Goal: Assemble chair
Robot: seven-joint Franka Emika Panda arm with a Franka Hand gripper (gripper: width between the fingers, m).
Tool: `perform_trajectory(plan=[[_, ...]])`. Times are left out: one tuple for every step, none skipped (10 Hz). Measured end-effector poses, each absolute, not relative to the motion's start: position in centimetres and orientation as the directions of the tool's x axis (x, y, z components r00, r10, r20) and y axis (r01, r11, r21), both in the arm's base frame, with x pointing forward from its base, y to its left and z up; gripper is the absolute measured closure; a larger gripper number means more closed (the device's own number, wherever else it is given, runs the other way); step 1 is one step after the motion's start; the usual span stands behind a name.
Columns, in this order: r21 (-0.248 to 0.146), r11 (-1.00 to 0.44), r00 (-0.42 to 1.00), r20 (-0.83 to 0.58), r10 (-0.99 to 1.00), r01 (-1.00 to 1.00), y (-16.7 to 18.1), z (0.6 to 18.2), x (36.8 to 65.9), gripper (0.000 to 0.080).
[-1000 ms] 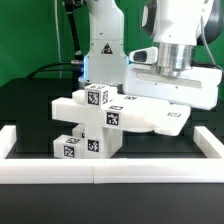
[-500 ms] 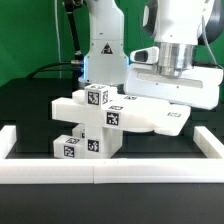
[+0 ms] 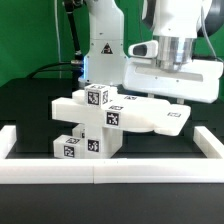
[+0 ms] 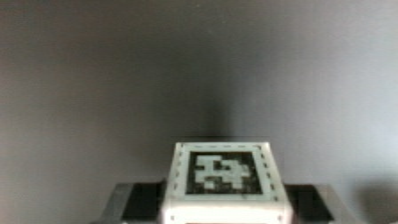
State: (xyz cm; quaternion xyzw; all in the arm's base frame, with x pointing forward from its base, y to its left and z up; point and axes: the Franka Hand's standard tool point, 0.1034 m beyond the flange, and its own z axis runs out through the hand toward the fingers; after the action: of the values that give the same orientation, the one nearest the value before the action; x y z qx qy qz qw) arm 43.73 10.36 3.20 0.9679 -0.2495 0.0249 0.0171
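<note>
One partly built chair (image 3: 110, 120) sits on the black worktop (image 3: 30, 110), just behind the plain white border rail (image 3: 110, 170). Matte white blocks are stacked in steps on the exterior view's left; a flat slab (image 3: 155, 115) runs out toward the exterior view's right. Square black-and-white coded tags face the camera on several blocks: three on the top cube (image 3: 97, 97), one mid-stack, two on the lowest block, smaller ones on the slab's top. No readable lettering or brand on any part; tags carry only coded patterns. A triangular mark shows on the robot's base (image 3: 100, 50), too small to read.

End effector (image 3: 176, 99) hangs over the slab's far side, fingers closed on a block. Wrist view: one tagged white block (image 4: 222, 180), blurred, against dark worktop.
</note>
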Motion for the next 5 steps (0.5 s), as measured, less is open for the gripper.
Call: perform_trajectory(plan=[[0.027, -0.888, 0.889, 0.011, -0.458, -0.458, 10.3, 4.9, 43.6, 0.0511], [0.021, -0.908, 0.908, -0.013, -0.419, -0.418, 9.9, 6.6, 43.7, 0.0511], [0.003, -0.924, 0.923, -0.04, -0.383, -0.383, 9.2, 8.8, 44.0, 0.0511], [-0.027, -0.93, 0.93, -0.054, -0.364, -0.366, 8.0, 11.2, 44.8, 0.0511], [-0.037, -0.941, 0.941, -0.056, -0.333, -0.336, 6.8, 12.4, 45.4, 0.0511]])
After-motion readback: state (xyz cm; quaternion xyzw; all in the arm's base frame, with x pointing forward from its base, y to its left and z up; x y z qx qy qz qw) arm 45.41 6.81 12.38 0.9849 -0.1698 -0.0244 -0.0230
